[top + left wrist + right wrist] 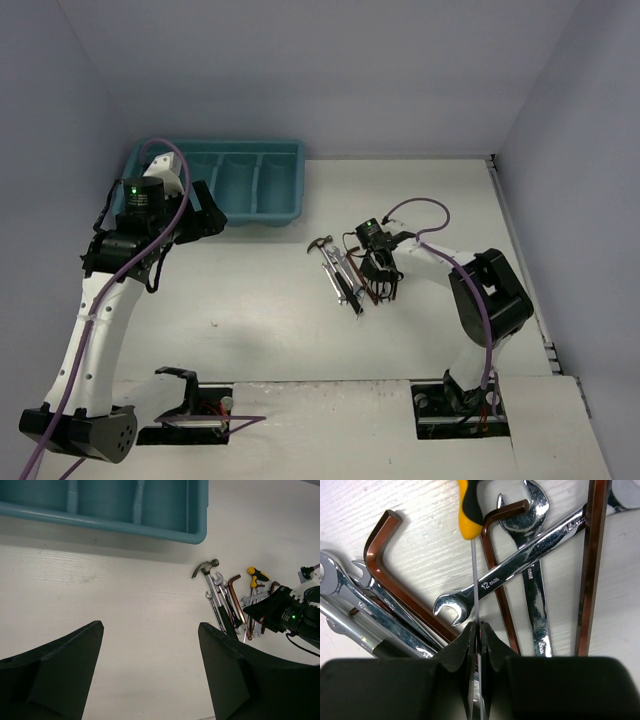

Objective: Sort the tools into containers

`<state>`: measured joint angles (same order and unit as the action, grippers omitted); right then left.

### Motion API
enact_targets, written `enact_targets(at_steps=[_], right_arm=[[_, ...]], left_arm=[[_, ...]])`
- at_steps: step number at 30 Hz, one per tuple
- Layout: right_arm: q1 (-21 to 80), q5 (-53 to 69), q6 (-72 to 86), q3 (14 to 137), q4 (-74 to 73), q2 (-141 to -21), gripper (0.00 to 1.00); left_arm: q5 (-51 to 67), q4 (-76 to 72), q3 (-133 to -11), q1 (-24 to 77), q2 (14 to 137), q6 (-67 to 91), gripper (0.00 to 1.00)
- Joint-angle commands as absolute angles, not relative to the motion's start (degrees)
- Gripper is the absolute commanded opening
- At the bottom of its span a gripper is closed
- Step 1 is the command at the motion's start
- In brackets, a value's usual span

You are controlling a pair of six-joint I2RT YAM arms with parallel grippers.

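Observation:
The teal tray (292,212) with its narrow compartments stands at the back left; its front rim (150,530) shows in the left wrist view. My left gripper (150,627) is open and empty, just in front of the tray, over bare table. The tools lie in a pile (345,275) mid-table: a small hammer (205,569), silver wrenches (520,565), dark red L-shaped keys (380,555). My right gripper (477,627) is down in the pile, shut on the thin metal shaft of a yellow-and-black handled screwdriver (468,507), which lies across a 12 mm wrench.
Grey walls close in the table at the back and both sides. More wrenches (360,610) and a long red key (590,565) lie close on both sides of my right fingers. White table lies between tray and pile (260,270).

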<state>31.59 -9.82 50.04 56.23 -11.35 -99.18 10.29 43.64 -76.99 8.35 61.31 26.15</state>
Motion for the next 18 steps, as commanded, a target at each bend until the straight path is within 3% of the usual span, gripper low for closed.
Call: enact_targets(at_steps=[1, 12, 18], right_arm=[[32.6, -12.8, 49.9, 56.2, -12.5, -98.6, 0.00], [38.1, -17.7, 41.9, 58.4, -12.5, -87.0, 0.00], [38.9, -17.5, 35.9, 58.5, -12.3, -80.1, 0.00]], left_arm=[[11.9, 41.9, -79.8, 9.3, 62.2, 26.2, 0.74], [12.6, 41.3, -82.6, 16.1, 63.9, 29.9, 0.73], [13.3, 34.2, -78.4, 21.3, 63.5, 34.8, 0.73]])
